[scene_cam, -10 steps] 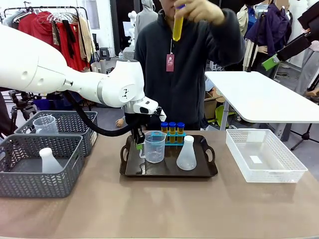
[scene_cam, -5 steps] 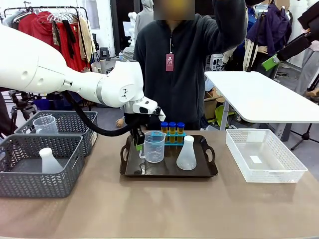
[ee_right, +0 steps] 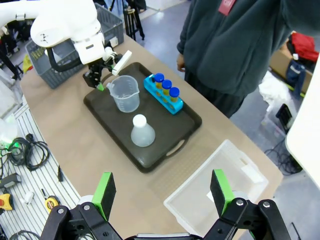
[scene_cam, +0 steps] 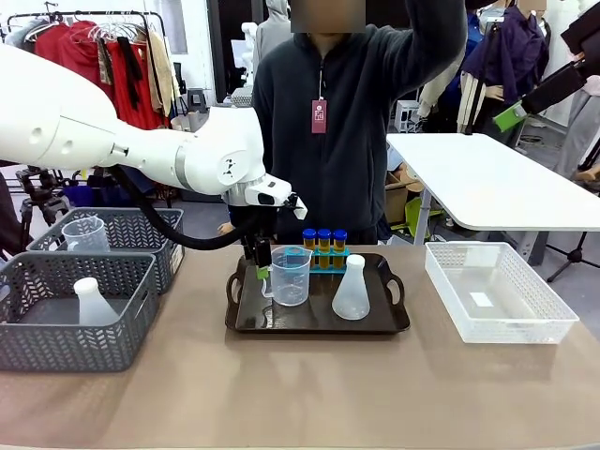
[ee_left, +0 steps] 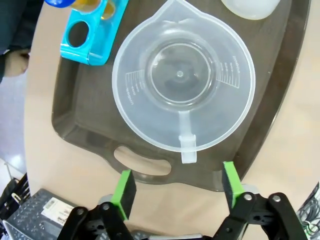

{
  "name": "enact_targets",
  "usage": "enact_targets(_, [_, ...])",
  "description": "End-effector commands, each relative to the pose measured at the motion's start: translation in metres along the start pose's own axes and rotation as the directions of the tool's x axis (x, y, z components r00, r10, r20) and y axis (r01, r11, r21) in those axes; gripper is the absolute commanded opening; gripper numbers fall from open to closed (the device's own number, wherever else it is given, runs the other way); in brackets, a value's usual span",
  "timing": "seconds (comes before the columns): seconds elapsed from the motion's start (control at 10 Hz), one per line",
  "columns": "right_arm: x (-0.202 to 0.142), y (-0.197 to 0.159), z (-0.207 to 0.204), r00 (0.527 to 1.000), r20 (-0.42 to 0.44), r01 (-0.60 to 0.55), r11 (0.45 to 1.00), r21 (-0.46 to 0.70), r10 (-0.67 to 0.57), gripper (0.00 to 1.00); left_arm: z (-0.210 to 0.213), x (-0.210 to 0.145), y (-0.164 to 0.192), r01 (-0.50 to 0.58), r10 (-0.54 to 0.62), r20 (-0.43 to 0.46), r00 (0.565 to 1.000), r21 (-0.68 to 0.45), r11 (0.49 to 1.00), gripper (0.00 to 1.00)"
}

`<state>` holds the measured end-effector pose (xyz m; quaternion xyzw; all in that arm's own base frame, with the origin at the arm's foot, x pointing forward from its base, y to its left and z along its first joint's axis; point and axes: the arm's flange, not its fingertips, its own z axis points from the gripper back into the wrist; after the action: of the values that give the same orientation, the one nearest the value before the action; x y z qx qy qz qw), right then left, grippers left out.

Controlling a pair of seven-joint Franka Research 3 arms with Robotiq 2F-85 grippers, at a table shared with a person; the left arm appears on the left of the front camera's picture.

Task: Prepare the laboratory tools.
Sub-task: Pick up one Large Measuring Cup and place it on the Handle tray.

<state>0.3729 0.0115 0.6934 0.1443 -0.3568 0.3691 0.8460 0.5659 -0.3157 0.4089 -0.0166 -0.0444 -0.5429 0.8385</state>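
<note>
Left gripper: the left gripper hangs just over the 9 o'clock end of the tray, with its two green pads spread wide and nothing between them. In the wrist view the beaker's handle lies in line with the gap, a little past the pads.
Right gripper: the right gripper is high above the table, looking down. Its fingers are wide apart and hold nothing.
Beaker: the clear beaker stands upright on the tray, toward the 9 o'clock side. It looks empty when seen from the top. Its handle points toward the left gripper.
Flask: the white flask stands upright on the tray, at 3 o'clock from the beaker and close to it.
Tubes: three tubes with blue caps stand in a blue rack at the 12 o'clock edge of the tray, behind the beaker and flask. One hole of the rack is empty in the left wrist view.
Tray: the dark tray sits in the middle of the table.
Person: a person in a dark top stands at 12 o'clock, with one arm raised out of the picture.
Baskets: two grey baskets sit at 9 o'clock; one holds another flask, one another beaker.
Bin: a clear white bin sits at 3 o'clock of the tray.
</note>
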Motion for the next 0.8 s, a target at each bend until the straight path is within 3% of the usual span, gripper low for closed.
enact_targets(0.0, [0.000, 0.000, 0.001, 1.000, 0.011, -0.005, 1.000, 0.014, 0.004, 1.00, 0.005, -0.014, -0.005, -0.009, 0.009, 0.022, 1.000, -0.007, 1.000, 1.00])
enact_targets(0.2, [0.000, 0.000, 0.001, 1.000, 0.011, -0.005, 1.000, 0.014, 0.004, 1.00, 0.020, -0.024, -0.017, 0.001, 0.000, 0.021, 1.000, -0.018, 1.000, 1.00])
enact_targets(0.7, [0.000, 0.000, 0.001, 1.000, 0.011, -0.005, 1.000, 0.014, 0.004, 1.00, 0.068, -0.053, -0.013, -0.001, 0.005, 0.120, 0.993, -0.030, 1.000, 1.00])
